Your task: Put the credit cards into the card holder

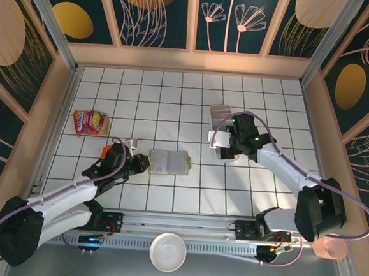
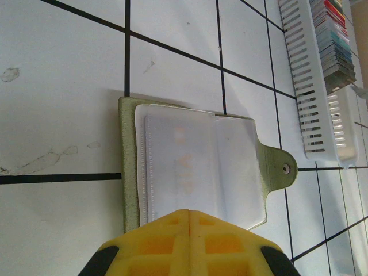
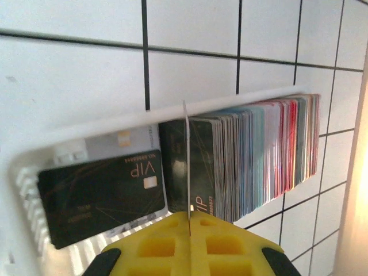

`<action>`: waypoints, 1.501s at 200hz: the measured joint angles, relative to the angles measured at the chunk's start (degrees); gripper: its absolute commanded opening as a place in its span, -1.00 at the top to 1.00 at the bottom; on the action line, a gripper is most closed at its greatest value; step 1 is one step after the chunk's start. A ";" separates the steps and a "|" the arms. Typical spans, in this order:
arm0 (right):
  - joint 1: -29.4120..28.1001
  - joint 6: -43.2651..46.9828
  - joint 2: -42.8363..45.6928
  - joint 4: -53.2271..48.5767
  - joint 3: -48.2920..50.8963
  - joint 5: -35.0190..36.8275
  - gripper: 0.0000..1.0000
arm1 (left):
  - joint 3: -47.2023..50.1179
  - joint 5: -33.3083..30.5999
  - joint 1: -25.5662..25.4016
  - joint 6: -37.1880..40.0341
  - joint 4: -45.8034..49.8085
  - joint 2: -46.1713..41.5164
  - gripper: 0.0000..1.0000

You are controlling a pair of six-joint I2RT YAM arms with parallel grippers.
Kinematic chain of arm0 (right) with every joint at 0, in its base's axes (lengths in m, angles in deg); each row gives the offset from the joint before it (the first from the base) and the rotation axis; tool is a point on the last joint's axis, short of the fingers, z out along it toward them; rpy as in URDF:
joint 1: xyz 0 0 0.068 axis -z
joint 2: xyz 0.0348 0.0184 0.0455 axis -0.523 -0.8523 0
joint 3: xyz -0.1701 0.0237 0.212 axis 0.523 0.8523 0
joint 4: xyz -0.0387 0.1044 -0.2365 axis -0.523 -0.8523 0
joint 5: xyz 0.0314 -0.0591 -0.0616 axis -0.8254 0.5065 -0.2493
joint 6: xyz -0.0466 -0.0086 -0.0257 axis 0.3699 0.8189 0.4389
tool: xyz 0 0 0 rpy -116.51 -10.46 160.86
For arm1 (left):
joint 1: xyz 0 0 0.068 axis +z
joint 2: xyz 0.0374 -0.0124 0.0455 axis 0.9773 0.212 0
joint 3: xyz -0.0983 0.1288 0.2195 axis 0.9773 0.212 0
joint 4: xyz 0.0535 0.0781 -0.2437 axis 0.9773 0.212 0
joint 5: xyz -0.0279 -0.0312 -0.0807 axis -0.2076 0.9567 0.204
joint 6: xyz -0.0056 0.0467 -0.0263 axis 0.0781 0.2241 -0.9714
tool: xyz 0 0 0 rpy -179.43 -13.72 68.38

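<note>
pointing right, card holder tab

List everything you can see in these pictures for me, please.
card holder: one, olive-green, pale inside, open, mid-table
credit cards: packed row, many colours, standing in the tray
tray: one, white slotted plastic, right of the holder
snack packet: one, orange-red, far left
bowl: one, white, near edge
cup: one, pinkish, near right corner
left gripper: one, yellow, shut, at the holder's edge
right gripper: one, yellow, shut on one card, at the tray
</note>
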 measured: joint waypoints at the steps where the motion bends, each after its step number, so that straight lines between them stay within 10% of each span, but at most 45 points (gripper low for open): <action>1: -0.04 -0.46 0.04 -0.17 -0.13 -0.09 1.00 | 0.00 0.00 0.00 0.00 0.00 0.00 1.00; 81: -3.32 -56.26 5.86 -7.74 -9.55 -13.75 1.00 | -0.09 0.63 0.00 -0.02 -0.57 1.73 1.00; 158: -12.26 -113.18 5.27 11.69 6.21 -19.82 1.00 | -2.25 4.70 0.00 -0.68 -2.89 9.31 1.00; 300: -18.64 -125.46 -14.21 23.82 5.42 -19.78 1.00 | -4.70 -0.31 0.00 -1.33 -3.82 15.41 1.00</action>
